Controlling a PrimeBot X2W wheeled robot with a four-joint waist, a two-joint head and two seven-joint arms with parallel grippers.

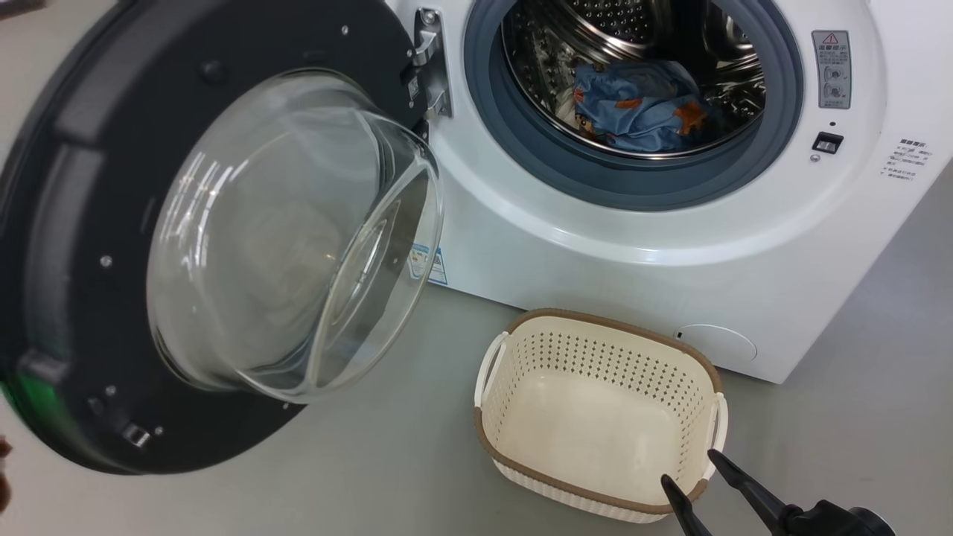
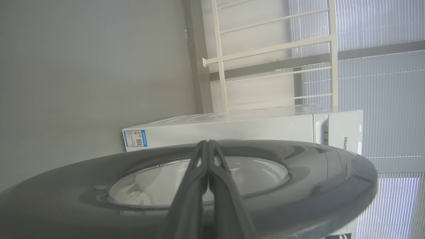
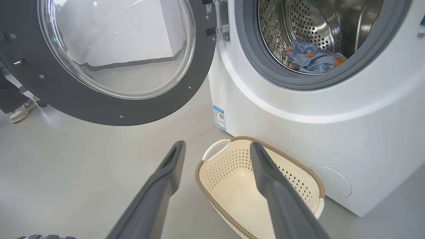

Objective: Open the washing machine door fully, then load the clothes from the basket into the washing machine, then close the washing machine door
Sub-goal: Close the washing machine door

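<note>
Evidently the loading is done, so the step in hand, as I judge it, is closing up. The washing machine [image 1: 670, 246] takes the upper right of the head view, its drum mouth wide and unobstructed. The washing machine door [image 1: 82, 223] stands swung out across the left of the frame, dark inner face and glass bowl [image 1: 298, 238] turned toward the camera, hung on the hinge [image 1: 428, 59] at upper centre.

The basket [image 1: 595, 320] sits on the floor [image 1: 372, 461] just in front of the machine at lower centre, with nothing in it. The clothes [image 1: 640, 104] lie in the bottom of the drum, well behind the grey rubber ring [image 1: 521, 141]; none seems to hang over it, which matters for a clean seal.

The left hand [image 2: 208, 142] has its fingers pressed together and lies along the door's glossy outer face in the left wrist view; whether it touches the door I cannot tell. The right hand [image 1: 688, 467], at lower right, is spread wide over the basket's near rim and carries nothing.

To close well, push flat on the outer face near the edge far from the hinge. Follow the door's arc rather than a straight line. Finish firmly enough for the catch [image 1: 136, 435] to seat in its slot [image 1: 827, 141]. The right hand should stay low, clear of the sweep.
</note>
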